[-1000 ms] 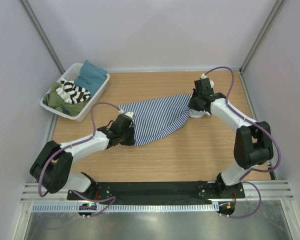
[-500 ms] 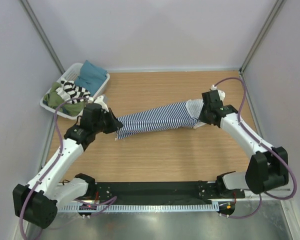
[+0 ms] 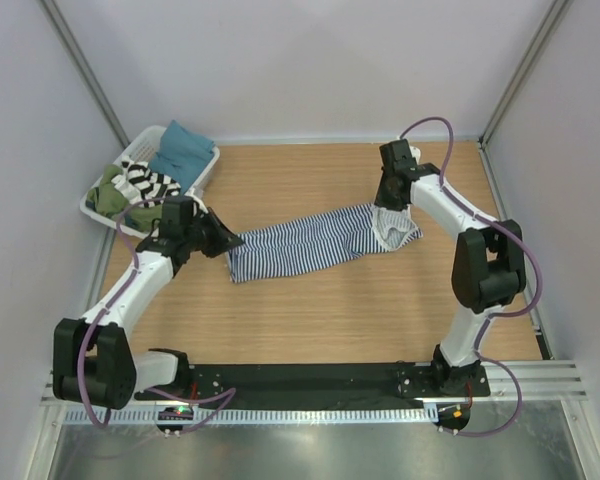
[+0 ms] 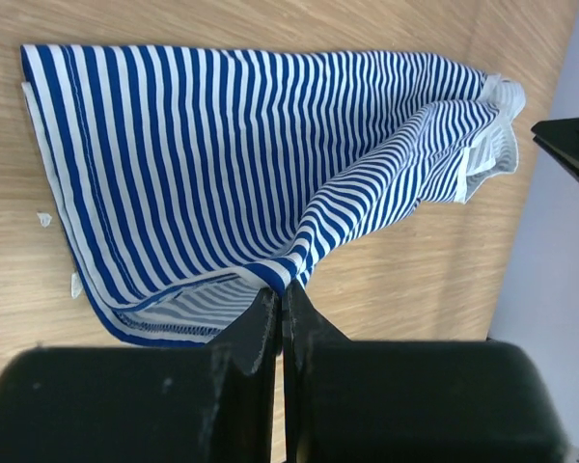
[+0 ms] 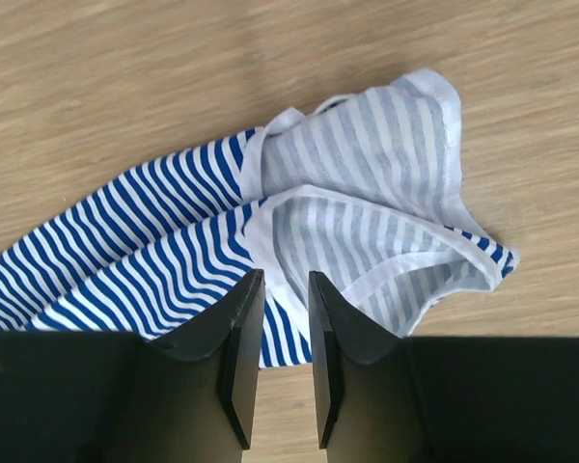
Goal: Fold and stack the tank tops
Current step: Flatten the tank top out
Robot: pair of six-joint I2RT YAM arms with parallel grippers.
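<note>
Laying out, seemingly: left fingers (image 4: 274,309) clamp the hem of the navy-striped tank top (image 3: 300,243); right fingers (image 3: 386,208), slightly parted (holding nothing), hover above its straps. Next, it likely needs smoothing flat.

Light wood-grain tabletop (image 3: 310,310), rectangular, grain running left-right. Plain pale lavender-white panels on three sides: back wall (image 3: 300,70), left wall (image 3: 30,150), right wall (image 3: 580,180). Grey metal frame posts in both far corners, left post (image 3: 80,70) and right post (image 3: 525,70), both leaning outward in the top view. Near edge: flat black base plate (image 3: 310,378), ribbed aluminium rail (image 3: 540,375), white slotted strip (image 3: 310,414), then brushed grey metal sheet (image 3: 310,450). Light is even and diffuse, shadows soft.
</note>
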